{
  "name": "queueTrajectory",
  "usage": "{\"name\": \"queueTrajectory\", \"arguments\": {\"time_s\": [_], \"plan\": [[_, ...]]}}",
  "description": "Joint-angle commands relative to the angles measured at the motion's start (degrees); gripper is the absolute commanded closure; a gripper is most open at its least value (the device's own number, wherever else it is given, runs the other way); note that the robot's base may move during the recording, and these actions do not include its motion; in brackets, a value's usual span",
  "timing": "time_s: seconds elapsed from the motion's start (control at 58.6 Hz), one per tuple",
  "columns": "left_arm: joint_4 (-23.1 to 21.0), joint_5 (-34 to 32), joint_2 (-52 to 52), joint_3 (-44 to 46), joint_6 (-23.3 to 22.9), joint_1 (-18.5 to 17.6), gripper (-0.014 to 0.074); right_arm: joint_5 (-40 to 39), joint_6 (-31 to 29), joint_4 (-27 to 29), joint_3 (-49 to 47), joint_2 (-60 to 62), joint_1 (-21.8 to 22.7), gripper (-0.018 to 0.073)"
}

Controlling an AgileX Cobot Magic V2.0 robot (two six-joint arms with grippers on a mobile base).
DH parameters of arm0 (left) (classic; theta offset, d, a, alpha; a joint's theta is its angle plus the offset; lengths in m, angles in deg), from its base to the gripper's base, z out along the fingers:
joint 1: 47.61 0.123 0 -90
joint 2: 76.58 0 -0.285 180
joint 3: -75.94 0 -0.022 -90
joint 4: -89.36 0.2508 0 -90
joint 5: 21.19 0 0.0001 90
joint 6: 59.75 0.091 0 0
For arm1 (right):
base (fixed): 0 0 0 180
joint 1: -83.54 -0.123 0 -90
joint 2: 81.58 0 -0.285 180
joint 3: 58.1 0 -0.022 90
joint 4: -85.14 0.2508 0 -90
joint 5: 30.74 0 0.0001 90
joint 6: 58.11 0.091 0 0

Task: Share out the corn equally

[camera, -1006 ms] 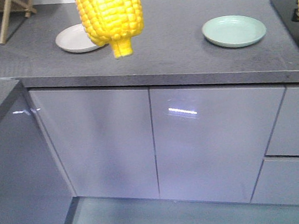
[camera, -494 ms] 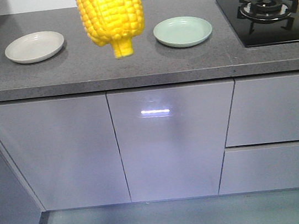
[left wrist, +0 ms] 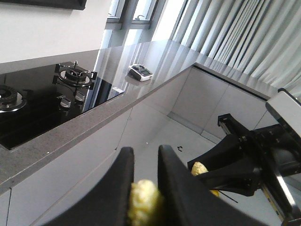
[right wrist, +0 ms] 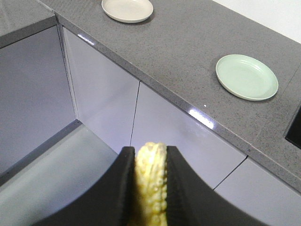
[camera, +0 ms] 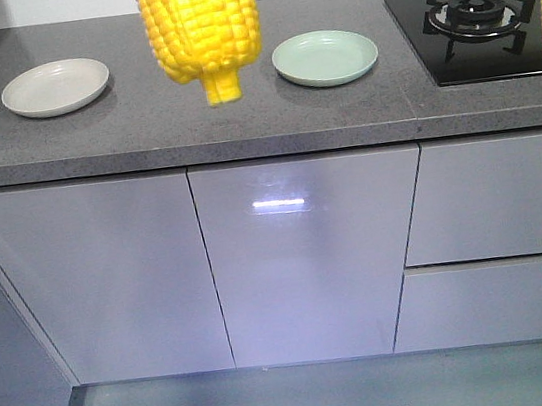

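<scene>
1. The left gripper (left wrist: 144, 157) clamps the first corn cob (left wrist: 145, 203); the right gripper (right wrist: 149, 153) clamps the second corn cob (right wrist: 150, 188), both aloft, short of the beige plate (camera: 55, 88) and green plate (camera: 325, 58).
2. Cobs seem stiff, fairly heavy, slick-kernelled; gripping mid-body probably steadies them.

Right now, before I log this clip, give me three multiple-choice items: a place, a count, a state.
1. Where is the green plate?
A. on the countertop, left of the hob
B. on the floor
C. in a drawer
2. How many plates are out?
A. one
B. two
C. four
3. The right wrist's jaws are:
A. open and empty
B. shut on a cob
C. shut on a plate
Answers: 1 A, it sits between the beige plate and the hob. 2 B, one beige, one green. 3 B, kernels show between the jaws.
</scene>
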Motion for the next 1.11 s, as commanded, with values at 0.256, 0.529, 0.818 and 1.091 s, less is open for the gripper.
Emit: {"name": "queueTrajectory", "arguments": {"time_s": [0.256,0.529,0.818,1.091], "plan": [[-2.60,-1.73,-2.57,1.08,-0.54,-0.12,0.0603,-3.77,-0.44,0.89,-1.02,0.63,0.36,0.0565],[-2.60,-1.73,-2.57,1.08,-0.54,-0.12,0.0603,-3.77,-0.44,0.89,-1.02,0.63,0.36,0.0565],[-2.60,-1.73,-2.57,1.08,-0.54,-0.12,0.0603,-3.77,-0.44,0.89,-1.02,0.63,0.36,0.0565],[-2.60,-1.73,-2.57,1.08,-0.54,-0.12,0.0603,-3.77,-0.44,0.89,-1.02,0.63,0.36,0.0565]]}}
